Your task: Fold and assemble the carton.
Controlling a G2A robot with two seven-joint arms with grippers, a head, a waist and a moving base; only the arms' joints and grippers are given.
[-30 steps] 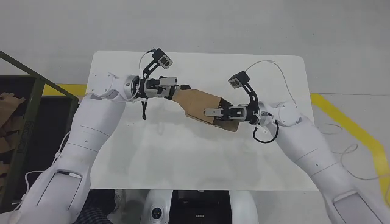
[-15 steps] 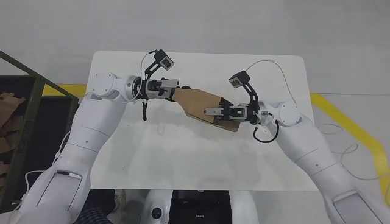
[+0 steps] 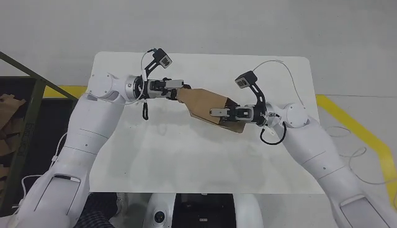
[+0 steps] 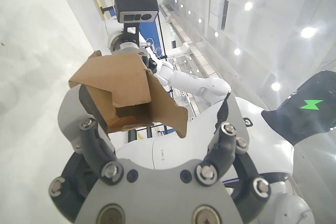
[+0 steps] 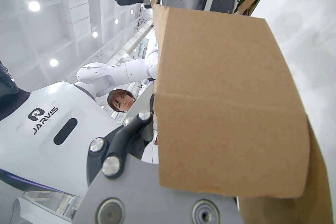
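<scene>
Carton [image 4: 123, 78] mouth visible from left wrist; left jaws spread, right jaws gripping it

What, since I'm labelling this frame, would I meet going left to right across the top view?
Rack of cardboard scraps → left gripper → carton → yellow floor line on the right. The right gripper overlaps the carton, so it is left out of the order.

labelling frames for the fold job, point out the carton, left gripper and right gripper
carton [image 3: 201, 103], top view, middle of its upper brown panel.
left gripper [image 3: 178, 90], top view, between its fingertips at the carton's end.
right gripper [image 3: 214, 113], top view, between its fingertips on the carton's edge.
</scene>
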